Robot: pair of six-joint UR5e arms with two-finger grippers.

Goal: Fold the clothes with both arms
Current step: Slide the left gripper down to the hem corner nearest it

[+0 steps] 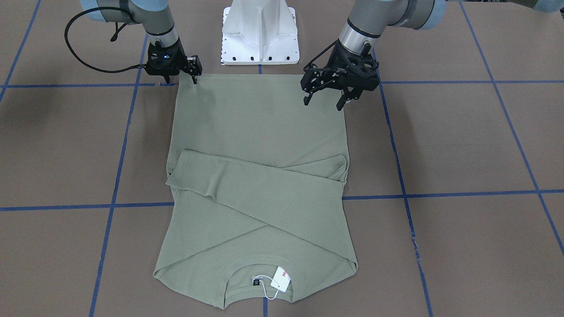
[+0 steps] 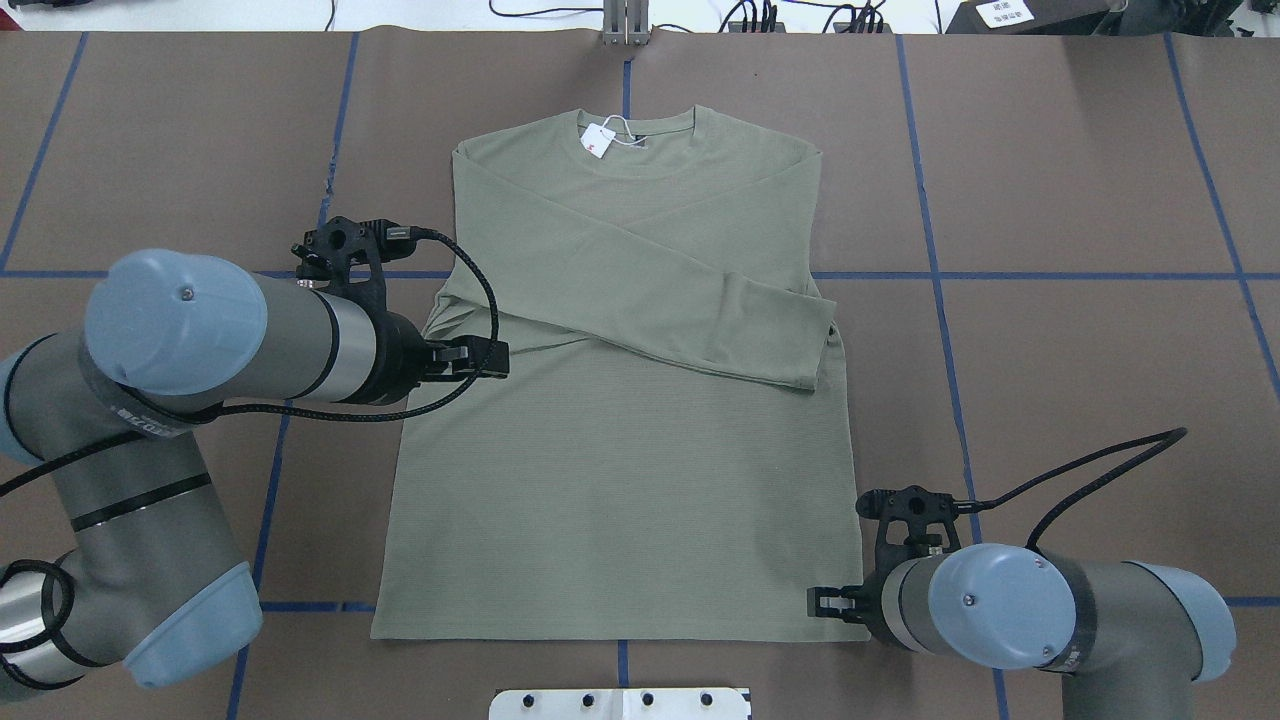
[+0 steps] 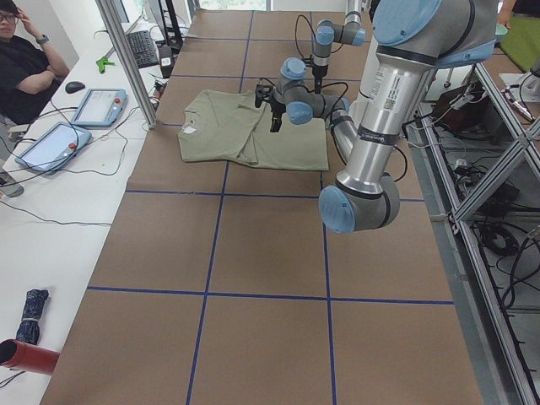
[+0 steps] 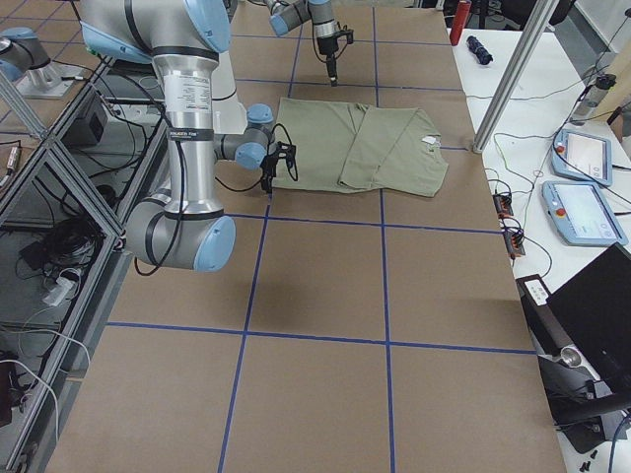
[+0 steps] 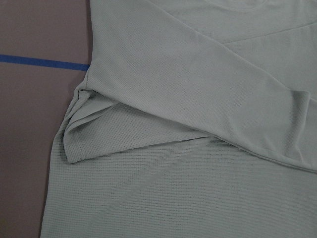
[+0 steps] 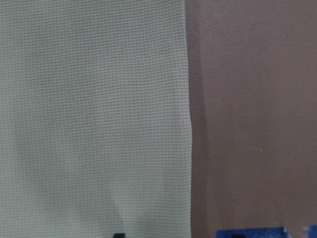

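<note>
Shirt (image 1: 260,119) lies flat in front of the base (image 1: 260,35), hem nearest it, and both sleeves are already crossed over the chest. Body folds remain. Left gripper (image 1: 324,102) hangs spread wide above the shirt's side edge. Right gripper (image 1: 181,80) sits low at a hem corner, seemingly spread too.

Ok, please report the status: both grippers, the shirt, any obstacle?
Left gripper open, raised above the long-sleeved shirt. Right gripper low at its hem corner, jaws unclear. Shirt flat, sleeves crossed over the body. No obstacle seen.
</note>
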